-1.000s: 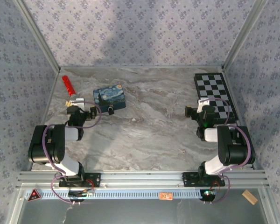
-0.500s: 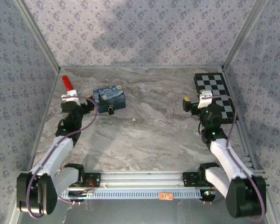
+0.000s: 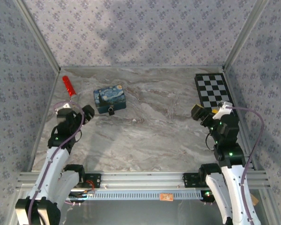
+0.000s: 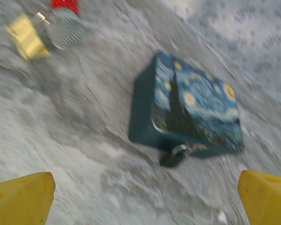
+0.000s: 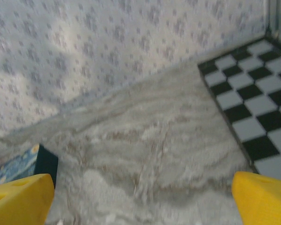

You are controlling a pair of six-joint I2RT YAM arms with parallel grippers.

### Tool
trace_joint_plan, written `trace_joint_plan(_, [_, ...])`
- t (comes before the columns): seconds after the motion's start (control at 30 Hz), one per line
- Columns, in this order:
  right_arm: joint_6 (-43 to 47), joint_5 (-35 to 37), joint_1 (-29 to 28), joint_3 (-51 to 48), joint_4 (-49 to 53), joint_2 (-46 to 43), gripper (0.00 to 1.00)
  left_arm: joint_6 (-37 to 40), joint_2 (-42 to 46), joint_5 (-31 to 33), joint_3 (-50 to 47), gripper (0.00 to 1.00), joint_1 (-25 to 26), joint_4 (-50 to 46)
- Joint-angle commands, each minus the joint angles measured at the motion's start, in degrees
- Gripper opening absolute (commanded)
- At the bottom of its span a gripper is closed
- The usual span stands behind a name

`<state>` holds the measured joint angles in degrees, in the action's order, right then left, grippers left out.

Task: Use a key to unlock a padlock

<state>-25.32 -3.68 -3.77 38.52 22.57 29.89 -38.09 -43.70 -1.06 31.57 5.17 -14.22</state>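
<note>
Left claw [image 4: 143,204] agape, padlock [image 4: 174,157] ahead, against blue tin [image 4: 192,112]

The tin [image 3: 109,97] sits on the table [image 3: 154,131]. The padlock [image 3: 111,111] touches its near side and blocks the way in there. Left of the tin lies a red stick [image 3: 68,86], with a gap between them. Right of the tin, the table is bare as far as the checkerboard [image 3: 214,90]. Behind the tin stands the wall [image 3: 140,33].

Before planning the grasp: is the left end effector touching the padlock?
Apart. Left wrist view shows bare table between the left end effector and the padlock.
</note>
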Motion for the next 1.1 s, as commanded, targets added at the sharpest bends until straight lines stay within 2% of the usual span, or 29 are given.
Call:
trace_joint_plan(0.0, [-2.32,-4.35,-1.99,3.99,13.99,5.04,0.99,0.62,-0.97,-7.25,1.88,1.00,4.85,-1.53])
trace_joint_plan(0.07, [-3.06,-4.05,-5.30,5.88,18.03,9.16,0.95,0.50,-1.76,-5.70,2.11,1.00,9.35,-2.22])
trace_joint_plan(0.23, [-6.23,9.13,-22.31,11.54,29.22,18.08,0.93,0.18,-2.85,-0.54,1.49,1.00,19.39,-2.39])
trace_joint_plan(0.3, [-8.92,11.88,-26.85,12.54,32.01,20.65,0.92,-0.19,-2.80,1.04,0.77,1.00,21.32,-2.14])
trace_joint_plan(0.4, [-12.95,13.34,-30.47,12.45,34.71,23.99,0.88,-1.06,-2.53,2.18,-0.77,1.00,22.67,-0.53])
trace_joint_plan(0.63, [-20.35,10.09,-31.78,5.55,33.93,28.06,0.78,-1.60,-2.75,2.60,-2.57,1.00,23.03,1.89])
trace_joint_plan(1.07, [-25.55,7.11,-28.61,-3.74,28.15,31.88,0.64,-1.90,-3.64,2.13,-3.62,1.00,23.12,3.14])
